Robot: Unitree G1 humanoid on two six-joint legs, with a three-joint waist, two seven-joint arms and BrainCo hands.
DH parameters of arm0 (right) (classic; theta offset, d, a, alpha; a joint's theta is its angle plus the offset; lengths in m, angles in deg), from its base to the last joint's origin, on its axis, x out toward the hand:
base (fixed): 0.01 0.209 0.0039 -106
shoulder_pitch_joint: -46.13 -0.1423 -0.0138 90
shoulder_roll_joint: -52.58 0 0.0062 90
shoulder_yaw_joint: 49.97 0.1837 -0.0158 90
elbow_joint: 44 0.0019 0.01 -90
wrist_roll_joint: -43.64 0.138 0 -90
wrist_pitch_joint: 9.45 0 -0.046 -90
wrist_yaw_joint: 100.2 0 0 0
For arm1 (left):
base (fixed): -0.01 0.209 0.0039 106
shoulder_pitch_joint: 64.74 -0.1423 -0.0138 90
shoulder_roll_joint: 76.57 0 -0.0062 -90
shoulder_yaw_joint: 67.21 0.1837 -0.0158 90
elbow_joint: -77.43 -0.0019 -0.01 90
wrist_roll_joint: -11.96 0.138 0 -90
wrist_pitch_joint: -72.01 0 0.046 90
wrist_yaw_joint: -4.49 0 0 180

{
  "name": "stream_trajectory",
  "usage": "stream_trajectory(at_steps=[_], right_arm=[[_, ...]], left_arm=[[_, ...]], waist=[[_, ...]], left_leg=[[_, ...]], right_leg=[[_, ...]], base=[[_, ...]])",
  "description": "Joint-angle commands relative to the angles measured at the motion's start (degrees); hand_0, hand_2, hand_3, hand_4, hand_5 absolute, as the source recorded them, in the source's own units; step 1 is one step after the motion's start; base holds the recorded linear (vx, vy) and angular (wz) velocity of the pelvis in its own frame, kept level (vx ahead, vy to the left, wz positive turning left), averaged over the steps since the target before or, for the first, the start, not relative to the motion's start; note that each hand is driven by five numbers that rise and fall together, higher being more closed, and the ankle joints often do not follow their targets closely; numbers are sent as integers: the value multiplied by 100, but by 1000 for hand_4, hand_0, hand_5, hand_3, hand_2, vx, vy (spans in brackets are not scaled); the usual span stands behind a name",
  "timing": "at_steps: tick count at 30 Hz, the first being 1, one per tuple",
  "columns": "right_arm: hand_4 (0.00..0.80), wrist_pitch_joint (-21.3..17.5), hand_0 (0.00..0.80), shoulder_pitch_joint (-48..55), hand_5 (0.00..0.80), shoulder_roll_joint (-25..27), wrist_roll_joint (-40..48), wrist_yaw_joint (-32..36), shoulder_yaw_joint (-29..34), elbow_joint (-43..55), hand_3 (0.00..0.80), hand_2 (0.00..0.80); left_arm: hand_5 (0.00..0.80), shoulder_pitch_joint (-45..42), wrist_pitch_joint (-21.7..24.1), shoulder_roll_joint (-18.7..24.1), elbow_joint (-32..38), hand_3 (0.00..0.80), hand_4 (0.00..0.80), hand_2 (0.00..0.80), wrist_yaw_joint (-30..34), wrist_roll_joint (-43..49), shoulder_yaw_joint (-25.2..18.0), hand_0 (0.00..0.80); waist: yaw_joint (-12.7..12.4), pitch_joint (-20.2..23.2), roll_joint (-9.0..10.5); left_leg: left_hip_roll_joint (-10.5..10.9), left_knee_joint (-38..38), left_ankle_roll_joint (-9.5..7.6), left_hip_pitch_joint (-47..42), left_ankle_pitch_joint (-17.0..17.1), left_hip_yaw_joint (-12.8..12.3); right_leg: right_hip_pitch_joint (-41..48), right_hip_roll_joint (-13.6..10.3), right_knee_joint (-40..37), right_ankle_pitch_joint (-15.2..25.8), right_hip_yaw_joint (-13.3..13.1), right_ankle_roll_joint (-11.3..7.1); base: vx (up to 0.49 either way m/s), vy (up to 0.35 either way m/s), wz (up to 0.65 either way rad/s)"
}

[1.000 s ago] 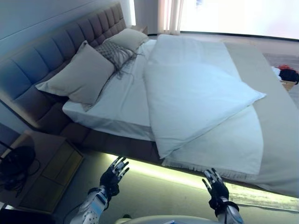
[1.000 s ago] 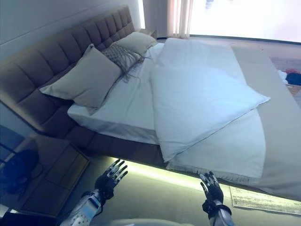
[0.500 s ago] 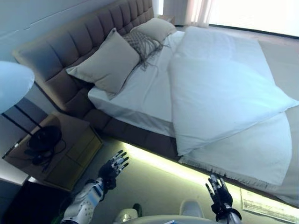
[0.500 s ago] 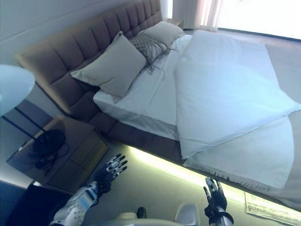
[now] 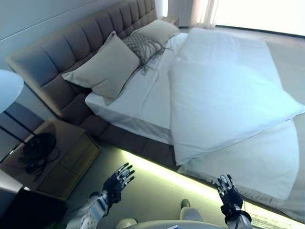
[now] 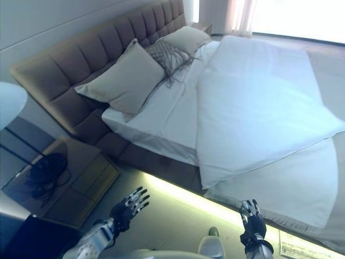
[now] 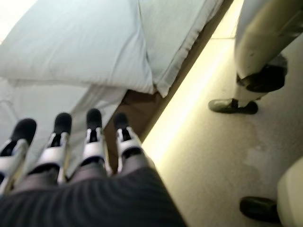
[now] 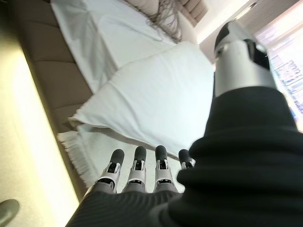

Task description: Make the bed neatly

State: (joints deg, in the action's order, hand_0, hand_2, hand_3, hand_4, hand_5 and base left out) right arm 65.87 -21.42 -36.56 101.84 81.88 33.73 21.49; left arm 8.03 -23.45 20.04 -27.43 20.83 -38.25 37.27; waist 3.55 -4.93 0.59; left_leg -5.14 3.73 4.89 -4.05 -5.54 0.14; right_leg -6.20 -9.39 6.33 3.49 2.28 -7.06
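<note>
While the left wrist view is most clearly catching a person's dark shoes (image 7: pixel 233 105), both hands, left hand (image 5: pixel 117 182) and right hand (image 5: pixel 230 194), are hovering spread-fingered and empty beside the rumpled white folded-back duvet (image 5: pixel 224 102) that's lying crooked.

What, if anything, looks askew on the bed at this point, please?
The white duvet lies folded back at a slant, its corner hanging over the near edge, leaving the sheet bare beside the pillows. A fringed throw lies rumpled between them. Both hands hover open, touching nothing.

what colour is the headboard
Greyish brown, with square tufted panels; the headboard shows best in the right eye view.
</note>
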Motion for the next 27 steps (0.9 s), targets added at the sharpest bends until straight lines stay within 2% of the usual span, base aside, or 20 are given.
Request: stream_trajectory(at_steps=[1, 2, 4, 6, 8, 10, 12, 14, 16, 19, 20, 24, 27], right_arm=[[0, 61, 0, -86, 0, 205, 115, 76, -146, 654, 0, 0], [0, 112, 0, -115, 0, 247, 129, 142, -152, 624, 0, 0], [0, 209, 0, -229, 0, 348, 99, 213, -178, 539, 0, 0], [0, 229, 0, -353, 0, 390, 84, 177, -250, 448, 0, 0], [0, 215, 0, -481, 0, 418, 52, 138, -302, 296, 0, 0], [0, 217, 0, -544, 0, 401, 17, 71, -262, 201, 0, 0], [0, 160, 0, -564, 0, 363, 65, 78, -227, 151, 0, 0], [0, 134, 0, -537, 0, 328, 58, 29, -242, 213, 0, 0], [0, 157, 0, -465, 0, 343, 75, -6, -277, 338, 0, 0], [0, 207, 0, -383, 0, 373, 140, 67, -302, 388, 0, 0], [0, 172, 0, -331, 0, 360, 142, 115, -320, 380, 0, 0], [0, 81, 0, -253, 0, 257, 187, 201, -352, 263, 0, 0], [0, 68, 0, -219, 0, 208, 266, 199, -381, 199, 0, 0]], left_arm=[[0, -2, 353, 163, 365, 0, 0, 0, 200, 85, -310, 0], [0, 7, 386, 163, 321, 0, 0, 0, 173, 55, -264, 0], [0, 71, 436, 113, 178, 0, 0, 0, 145, -53, -214, 0], [0, 162, 485, 29, 78, 0, 0, 0, 170, -73, -212, 0], [0, 225, 502, -20, 17, 0, 0, 0, 175, -102, -222, 0], [0, 305, 475, -47, -15, 0, 0, 0, 213, -71, -204, 0], [0, 394, 416, -37, -2, 0, 0, 0, 179, -10, -116, 0], [0, 547, 408, -67, -117, 0, 0, 0, 125, -36, -42, 0], [0, 683, 435, -180, -254, 0, 0, 0, 46, -19, -20, 0], [0, 647, 449, -246, -275, 0, 0, 0, 44, 8, -58, 0], [0, 555, 445, -254, -240, 0, 0, 0, 83, 30, -82, 0], [0, 286, 301, -242, -156, 0, 0, 0, 215, 112, -154, 0], [0, 196, 259, -226, -185, 0, 0, 0, 296, 172, -131, 0]], waist=[[21, 122, 227], [28, 138, 205], [7, 137, 226], [-50, 120, 276], [-87, 88, 293], [-98, 43, 278], [-117, 0, 220], [-135, -32, 116], [-224, -88, 7], [-381, -145, -94], [-474, -155, -150], [-694, -116, -239], [-802, -84, -271]], left_leg=[[-51, 742, -345, -404, 38, -60], [-172, 881, -289, -332, 275, -44], [-321, 1281, -293, -136, 564, -17], [-340, 1796, -338, 150, 754, 61], [-305, 2450, -402, 558, 965, 107], [-398, 2613, -416, 829, 1135, -2], [-487, 2115, -354, 879, 1341, -43], [-517, 1259, -195, 908, 1651, 29], [-464, 392, 4, 1140, 2002, 246], [-372, -338, 112, 1338, 2272, 512], [-308, -684, 142, 1443, 2332, 573], [-47, -873, 170, 1816, 2248, 740], [31, -873, 145, 1900, 2220, 697]], right_leg=[[-251, 88, 7, 286, -106, -54], [-196, 189, 24, 191, -92, 40], [-71, 329, 49, 18, -55, 226], [34, 413, 57, -98, -14, 384], [153, 568, 77, -224, -87, 556], [264, 697, 101, -326, -128, 649], [366, 772, 101, -440, -106, 638], [491, 815, 59, -538, -87, 589], [708, 812, -57, -633, -117, 535], [941, 817, -122, -763, -178, 516], [1044, 827, -131, -840, -164, 525], [1321, 828, -154, -1042, -105, 531], [1524, 789, -126, -1209, -55, 517]], base=[[168, -285, 9], [152, -311, -2], [114, -312, -7], [109, -309, -24], [115, -270, -39], [118, -189, -16], [119, -48, 20], [145, 70, 20], [184, 103, 21], [243, 59, -8], [277, 51, -16], [321, 46, -5], [367, 84, -31]])
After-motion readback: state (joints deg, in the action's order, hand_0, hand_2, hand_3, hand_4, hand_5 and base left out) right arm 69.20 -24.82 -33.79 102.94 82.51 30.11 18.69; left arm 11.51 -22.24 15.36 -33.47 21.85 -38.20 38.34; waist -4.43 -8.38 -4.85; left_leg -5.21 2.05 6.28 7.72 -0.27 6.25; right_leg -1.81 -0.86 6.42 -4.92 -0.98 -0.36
